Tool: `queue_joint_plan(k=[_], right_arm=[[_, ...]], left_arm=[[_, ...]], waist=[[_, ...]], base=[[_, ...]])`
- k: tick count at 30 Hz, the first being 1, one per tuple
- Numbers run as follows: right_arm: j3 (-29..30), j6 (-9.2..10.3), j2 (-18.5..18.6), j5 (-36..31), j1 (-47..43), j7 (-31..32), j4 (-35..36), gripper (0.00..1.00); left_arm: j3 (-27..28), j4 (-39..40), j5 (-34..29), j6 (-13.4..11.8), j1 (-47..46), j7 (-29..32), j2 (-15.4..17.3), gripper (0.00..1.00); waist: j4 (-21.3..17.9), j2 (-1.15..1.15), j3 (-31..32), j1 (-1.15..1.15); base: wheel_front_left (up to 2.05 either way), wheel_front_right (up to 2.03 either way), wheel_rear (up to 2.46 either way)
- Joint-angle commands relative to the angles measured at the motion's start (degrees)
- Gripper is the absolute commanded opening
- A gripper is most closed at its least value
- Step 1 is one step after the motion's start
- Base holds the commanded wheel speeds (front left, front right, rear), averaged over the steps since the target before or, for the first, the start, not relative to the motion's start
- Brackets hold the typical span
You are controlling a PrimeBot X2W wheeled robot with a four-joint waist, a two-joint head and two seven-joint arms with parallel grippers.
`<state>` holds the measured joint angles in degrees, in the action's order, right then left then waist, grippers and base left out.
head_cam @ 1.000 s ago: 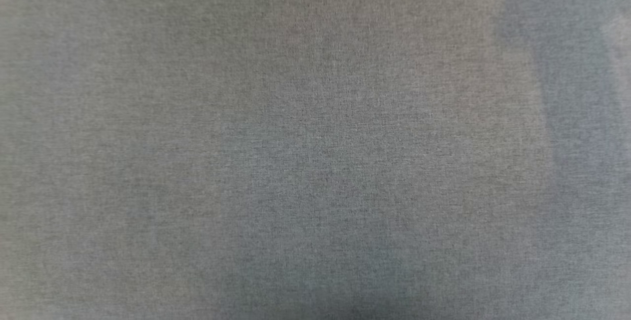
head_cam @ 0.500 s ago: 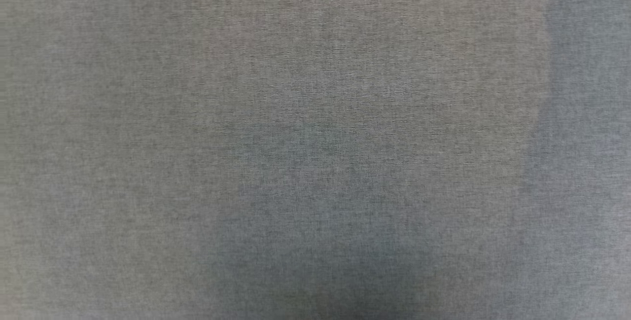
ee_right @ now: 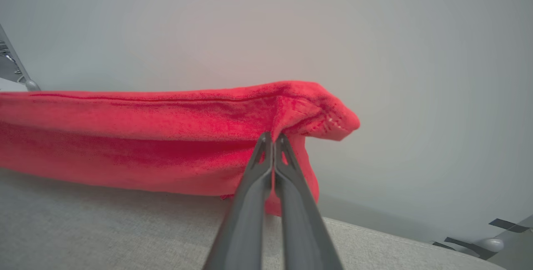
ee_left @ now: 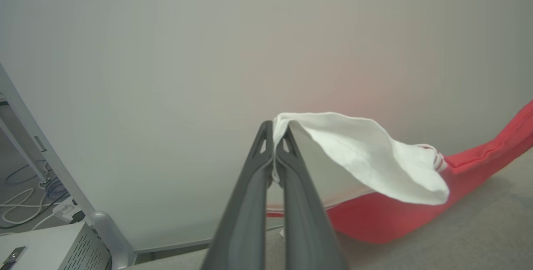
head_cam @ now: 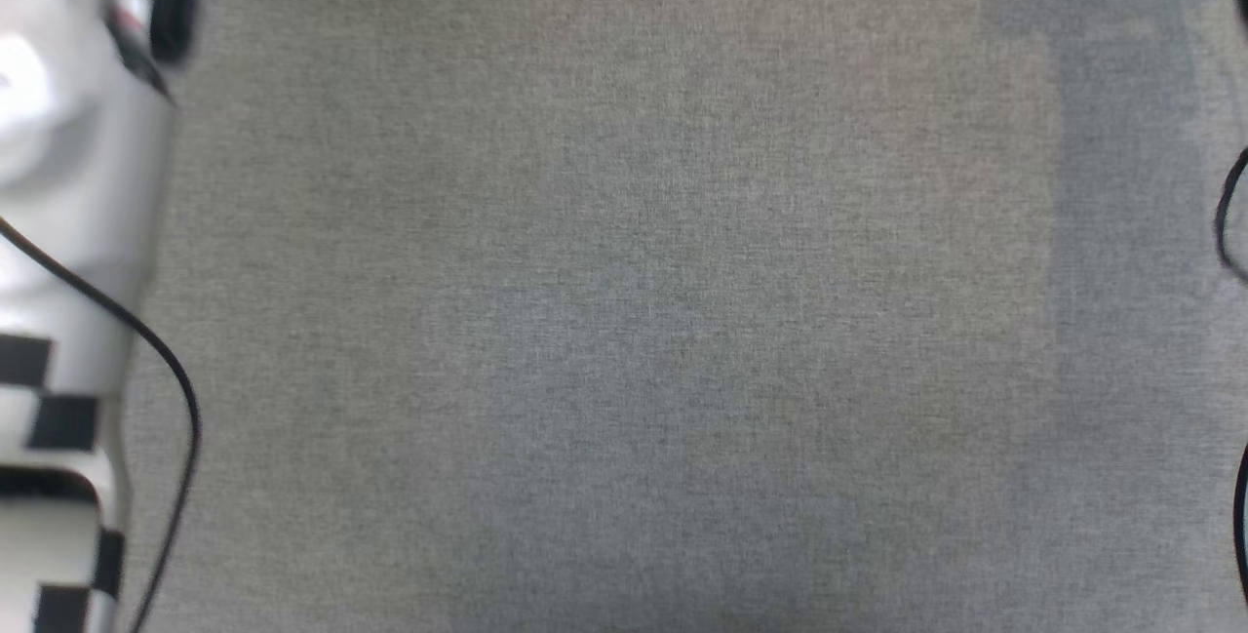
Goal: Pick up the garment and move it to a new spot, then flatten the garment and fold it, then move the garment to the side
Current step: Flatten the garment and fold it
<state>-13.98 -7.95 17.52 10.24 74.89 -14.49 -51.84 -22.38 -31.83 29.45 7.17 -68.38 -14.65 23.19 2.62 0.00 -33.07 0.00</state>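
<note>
The garment (ee_left: 374, 216), red with a white sleeve, hangs above the grey cloth surface, stretched between my two grippers. In the left wrist view my left gripper (ee_left: 278, 130) is shut on the white sleeve's edge, and the red body runs off to the right. My right gripper (ee_right: 272, 139) is shut on a bunched red corner of the garment (ee_right: 145, 137), which stretches away to the left in the right wrist view. In the head view my pale left forearm (head_cam: 68, 223) shows at the left edge.
A grey fabric-covered table (head_cam: 634, 321) spreads under the head view. A pale wall stands behind the garment in both wrist views. A white metal box (ee_left: 46, 247), a table leg and floor cables (ee_left: 25, 203) lie at the lower left of the left wrist view.
The head view has shifted. A white scrap at the top edge a second ago is gone, and my left forearm with its black cable has come in at the left edge.
</note>
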Motion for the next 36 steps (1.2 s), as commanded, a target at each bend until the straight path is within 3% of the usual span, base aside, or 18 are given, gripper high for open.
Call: queue_joint_plan(k=[1, 8, 23, 36], right_arm=[[-1.05, 0.46, 0.11, 1.12, -2.75, -0.48, 0.80, 0.00], [-6.54, 0.46, 0.69, 7.64, -16.35, -0.50, 4.83, 0.00], [-17.61, 0.46, 2.88, 23.86, -36.01, -0.46, 8.75, 0.00], [-18.74, 0.46, 7.88, 34.72, -45.96, 0.77, 10.94, 0.00]], left_arm=[[-0.30, 0.65, 0.65, 0.27, 3.43, -0.34, -0.58, 0.00], [-2.89, 1.50, 4.02, 0.30, 19.25, -0.22, -1.46, 0.00], [-5.10, 7.16, 10.20, -1.34, 44.43, 5.46, 1.67, 0.00], [-7.58, 17.70, 12.51, -2.48, 57.25, 11.91, 6.65, 0.00]], waist=[[1.33, 0.00, 4.77, 0.00], [2.04, 0.00, 11.92, 0.00], [3.66, 0.00, 21.70, 0.00], [4.54, 0.00, 27.27, 0.00]], base=[[0.00, 0.00, 0.00], [0.00, 0.00, 0.00], [0.00, 0.00, 0.00], [0.00, 0.00, 0.00]])
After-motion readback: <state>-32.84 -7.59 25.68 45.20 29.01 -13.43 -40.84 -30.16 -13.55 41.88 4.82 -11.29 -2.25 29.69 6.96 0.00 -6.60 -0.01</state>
